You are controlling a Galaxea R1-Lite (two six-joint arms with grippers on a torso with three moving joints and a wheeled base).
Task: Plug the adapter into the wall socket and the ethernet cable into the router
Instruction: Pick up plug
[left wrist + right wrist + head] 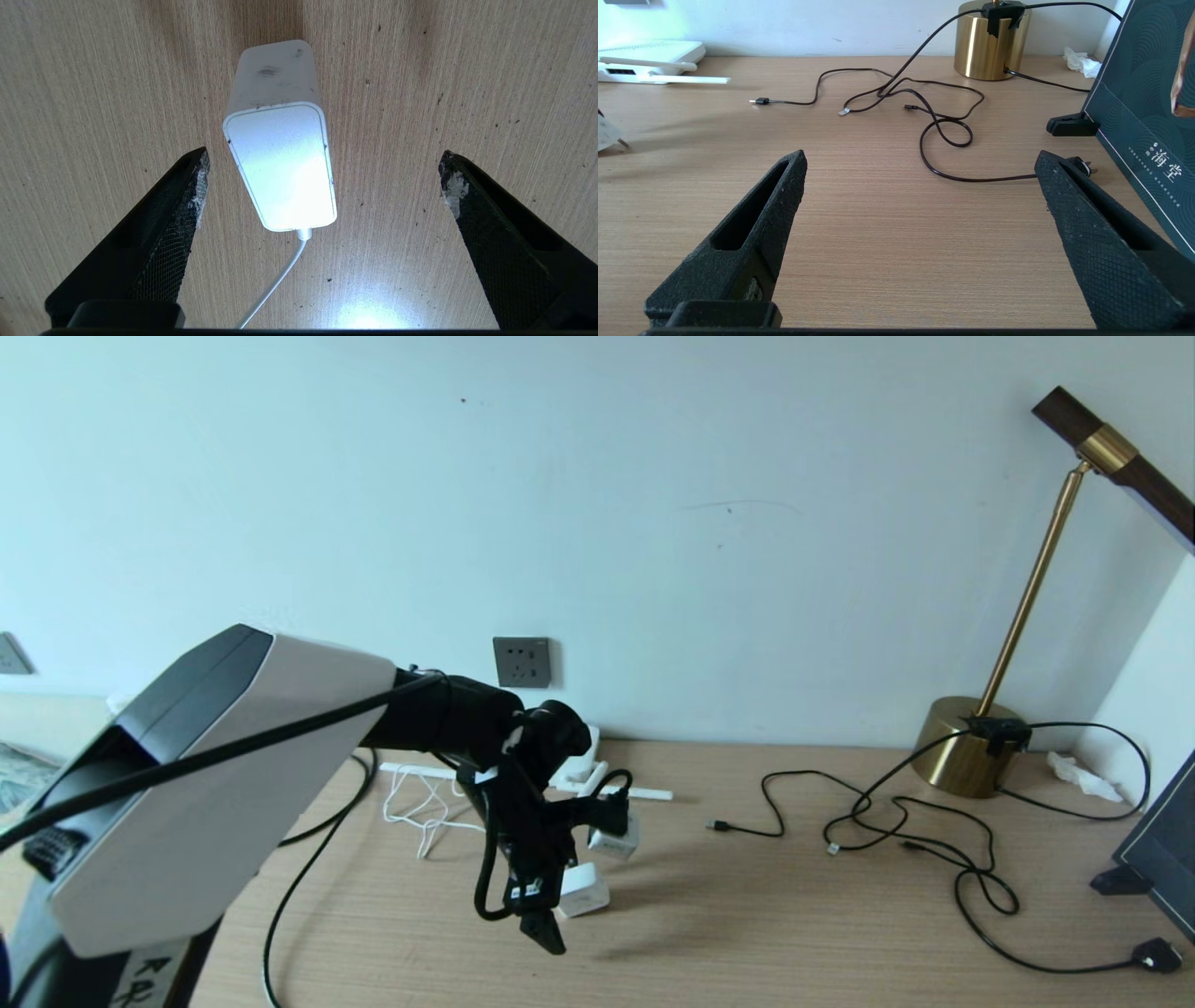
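Left gripper (322, 186) hangs over the desk (467, 93), pointing down, jaws spread wide with nothing between the pads. The adapter (280, 168) stands on the wood inside the gap, nearer one finger (187, 200) than the other, touching neither. Its thin white cord (275, 280) trails back toward the wrist.

Right gripper (920, 186) sits high over bare desk, jaws also wide and empty, idle. The router (649, 58) lies well off to one side of it, by the wall.

Wall socket (521, 662) sits on the wall beyond the left gripper, above desk level. The ethernet cable cannot be picked out with certainty.

Risks, as I judge them:
- Adapter off-centre in the gap: the near finger would meet it first and could push or tip it.
- Smooth rounded sides: a shallow pinch may let it twist, leaving the pins askew to the socket holes.
- Cord under the wrist may snag or drag on the lift.
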